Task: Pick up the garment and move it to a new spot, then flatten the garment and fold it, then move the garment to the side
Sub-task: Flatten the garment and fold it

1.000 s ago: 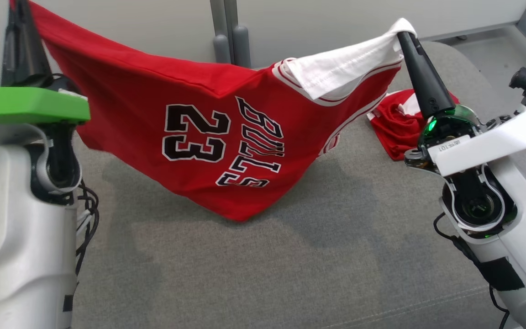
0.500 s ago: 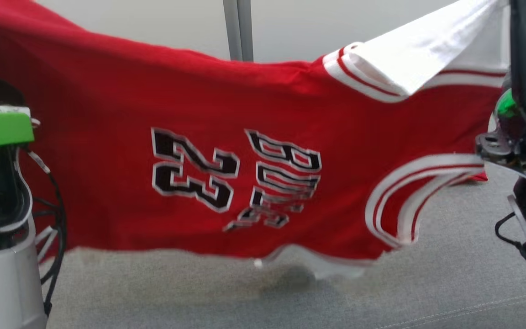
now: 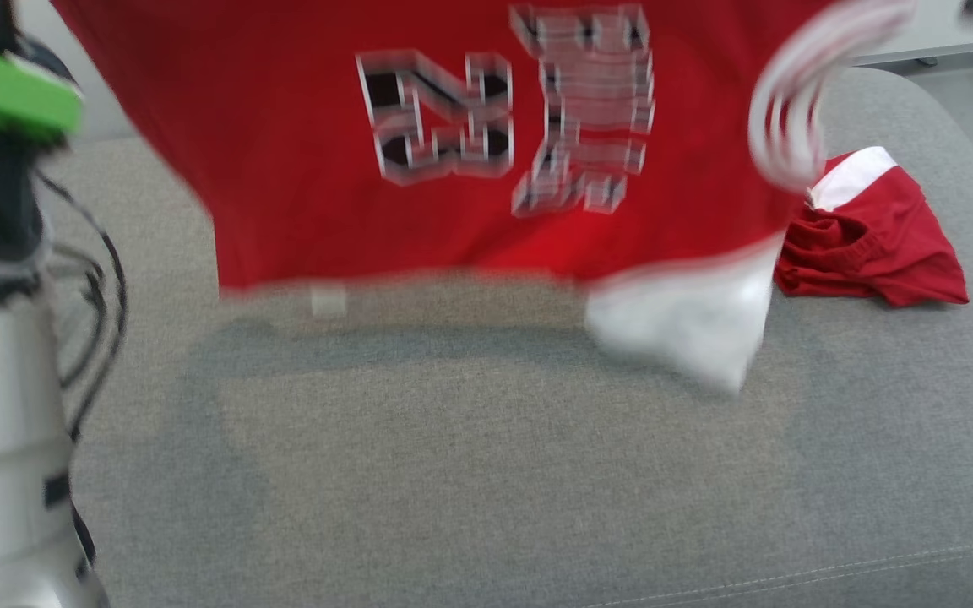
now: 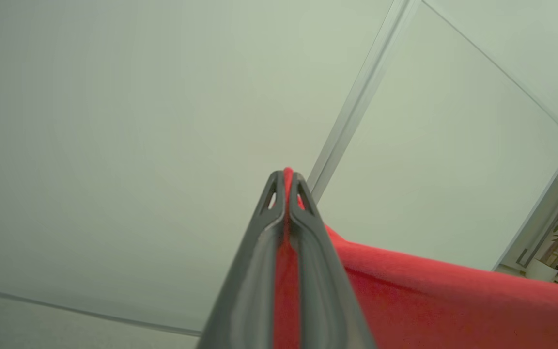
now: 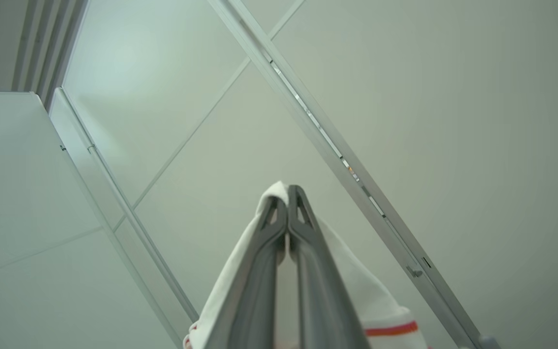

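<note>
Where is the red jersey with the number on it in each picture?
Head view: the red jersey hangs blurred across the top.
Left wrist view: its red cloth runs from the shut left gripper to the lower right.
Right wrist view: its white part drapes around the shut right gripper, bottom middle.
Shared landmark: pale wall panels behind the fingers in both wrist views.

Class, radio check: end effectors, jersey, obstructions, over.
Left end effector and right end effector shut on jersey. Jersey hanging over grey cushion. Crumpled red garment lying at right.
</note>
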You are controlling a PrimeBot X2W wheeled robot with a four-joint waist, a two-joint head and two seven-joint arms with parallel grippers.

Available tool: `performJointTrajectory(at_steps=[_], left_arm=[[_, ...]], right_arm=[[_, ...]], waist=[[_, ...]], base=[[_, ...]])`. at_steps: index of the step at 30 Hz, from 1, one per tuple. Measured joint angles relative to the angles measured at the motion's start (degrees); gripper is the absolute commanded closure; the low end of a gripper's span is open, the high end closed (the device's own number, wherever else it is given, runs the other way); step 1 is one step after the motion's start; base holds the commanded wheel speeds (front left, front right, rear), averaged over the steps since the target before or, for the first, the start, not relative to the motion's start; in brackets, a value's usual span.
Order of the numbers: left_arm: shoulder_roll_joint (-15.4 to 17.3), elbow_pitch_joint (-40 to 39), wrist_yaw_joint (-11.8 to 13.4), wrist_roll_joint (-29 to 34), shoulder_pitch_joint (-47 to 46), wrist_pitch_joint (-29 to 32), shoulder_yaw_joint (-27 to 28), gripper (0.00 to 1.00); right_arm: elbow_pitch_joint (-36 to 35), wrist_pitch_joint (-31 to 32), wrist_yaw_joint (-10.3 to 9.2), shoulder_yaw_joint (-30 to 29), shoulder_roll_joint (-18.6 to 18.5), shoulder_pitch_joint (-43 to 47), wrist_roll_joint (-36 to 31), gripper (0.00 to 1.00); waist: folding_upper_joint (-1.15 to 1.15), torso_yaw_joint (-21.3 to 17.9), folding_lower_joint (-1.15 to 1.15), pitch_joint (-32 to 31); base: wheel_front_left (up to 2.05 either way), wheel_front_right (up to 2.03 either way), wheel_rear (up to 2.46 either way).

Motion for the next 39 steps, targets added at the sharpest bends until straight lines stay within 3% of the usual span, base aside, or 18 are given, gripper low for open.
performJointTrajectory(at_steps=[3,6,12,24,31,39], left_arm=[[0.0,0.0,0.0,1.5,-11.5,-2.5,2.7,1.00],[0.0,2.8,0.0,2.5,-12.3,-2.2,1.0,1.00],[-2.0,9.9,0.0,2.5,-1.8,-0.3,-1.0,1.00],[-4.6,20.9,-0.7,-0.1,17.2,-5.5,-0.8,1.00],[-4.6,21.3,-3.8,-1.3,21.3,-12.2,0.7,1.00],[-4.6,20.7,-6.5,-1.8,27.5,-18.6,1.0,1.00]], right_arm=[[1.2,-1.9,1.05,-0.8,2.1,-10.6,-1.8,1.00],[5.1,-1.7,1.19,2.9,3.8,-9.8,-2.3,1.00],[11.9,0.9,1.26,8.9,5.6,1.8,-1.3,1.00],[19.6,-0.3,7.05,12.0,11.2,22.6,4.9,1.00],[18.6,-3.2,13.25,13.0,11.8,25.5,4.7,1.00],[15.0,-5.9,14.12,14.5,10.5,31.8,2.6,1.00]], waist=[[0.00,1.1,0.00,1.4],[0.00,2.2,0.00,2.2],[0.00,2.6,0.00,4.1],[0.00,0.7,0.00,6.8],[0.00,0.3,0.00,5.2],[0.00,0.9,0.00,1.8]], base=[[0.00,0.00,0.00],[0.00,0.00,0.00],[0.00,0.00,0.00],[0.00,0.00,0.00],[0.00,0.00,0.00],[0.00,0.00,0.00]])
